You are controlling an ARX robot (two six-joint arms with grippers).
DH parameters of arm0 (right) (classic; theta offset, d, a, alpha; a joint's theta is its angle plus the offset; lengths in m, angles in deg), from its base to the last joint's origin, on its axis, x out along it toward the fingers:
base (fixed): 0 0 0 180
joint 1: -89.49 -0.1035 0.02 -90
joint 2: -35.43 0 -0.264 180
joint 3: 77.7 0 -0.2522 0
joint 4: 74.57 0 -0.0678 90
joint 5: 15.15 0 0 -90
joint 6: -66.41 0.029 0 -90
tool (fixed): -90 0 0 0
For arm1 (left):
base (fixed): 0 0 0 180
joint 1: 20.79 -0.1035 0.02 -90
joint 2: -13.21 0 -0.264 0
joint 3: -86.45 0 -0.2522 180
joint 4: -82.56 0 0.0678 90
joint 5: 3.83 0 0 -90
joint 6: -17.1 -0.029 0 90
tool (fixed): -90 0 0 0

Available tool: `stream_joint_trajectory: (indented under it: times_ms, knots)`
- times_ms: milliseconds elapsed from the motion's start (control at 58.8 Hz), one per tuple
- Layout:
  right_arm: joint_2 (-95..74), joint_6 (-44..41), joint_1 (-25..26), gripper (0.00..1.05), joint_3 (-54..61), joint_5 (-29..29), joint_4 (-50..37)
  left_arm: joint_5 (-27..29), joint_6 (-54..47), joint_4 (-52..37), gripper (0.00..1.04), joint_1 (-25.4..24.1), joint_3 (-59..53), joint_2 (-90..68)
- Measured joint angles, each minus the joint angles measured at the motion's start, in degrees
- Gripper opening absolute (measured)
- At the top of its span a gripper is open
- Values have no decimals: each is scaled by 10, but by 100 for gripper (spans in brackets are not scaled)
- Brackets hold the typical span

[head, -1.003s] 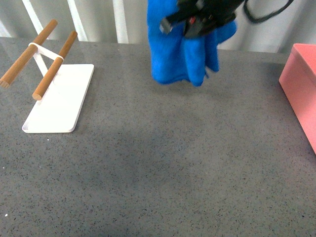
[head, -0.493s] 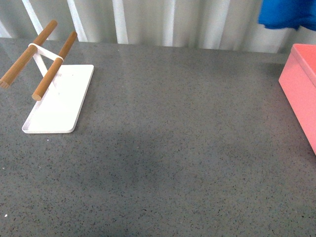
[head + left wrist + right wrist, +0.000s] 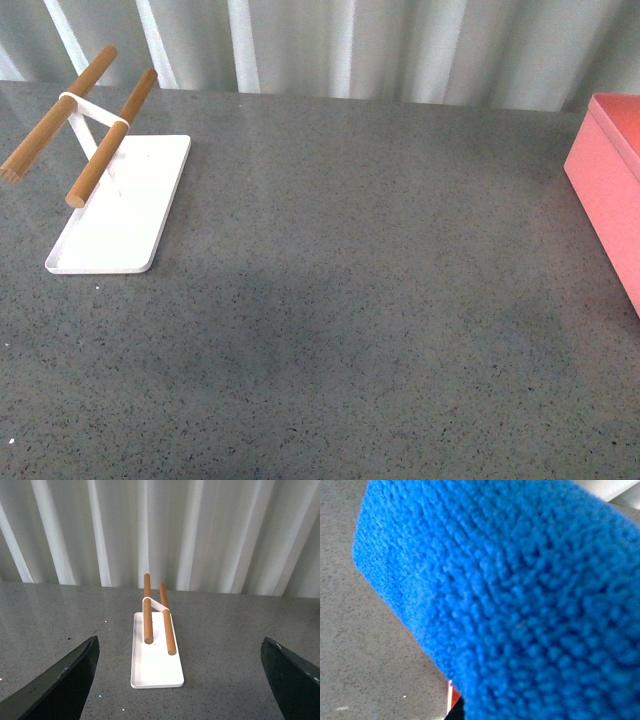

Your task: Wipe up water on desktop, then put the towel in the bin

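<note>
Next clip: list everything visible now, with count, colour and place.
desktop: one, dark grey speckled, across the front view.
tray: one, white, left part of the desktop.
rods: two, brown wood, raised over the tray.
bin: one, pink, right side of the desktop.
towel: one, bright blue, fills the right wrist view.
wall: one, pale ribbed, behind the desktop.
left gripper: one, dark, open and empty, facing the tray.
right gripper: hidden by the towel.

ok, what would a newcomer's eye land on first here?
The bright blue fluffy microfibre towel, which fills nearly the whole right wrist view. In the front view, the flat white tray with two wooden rods stands at the left of the dark grey speckled desktop, and the salmon-pink plastic bin sits at its right edge.
</note>
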Motion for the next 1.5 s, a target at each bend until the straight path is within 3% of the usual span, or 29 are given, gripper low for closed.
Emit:
stream_joint_trajectory:
  times_ms: [561,935,1003,1497]
  knots:
    - [-2,-31,60,4,122,-6,-61,0,0,0,98,0,0,0]
    - [18,-43,98,4,152,-46,-82,0,0,0,98,0,0,0]
    - [19,-45,98,19,153,-46,-83,0,0,0,98,0,0,0]
    - [20,-44,98,99,153,-47,-83,0,0,0,98,0,0,0]
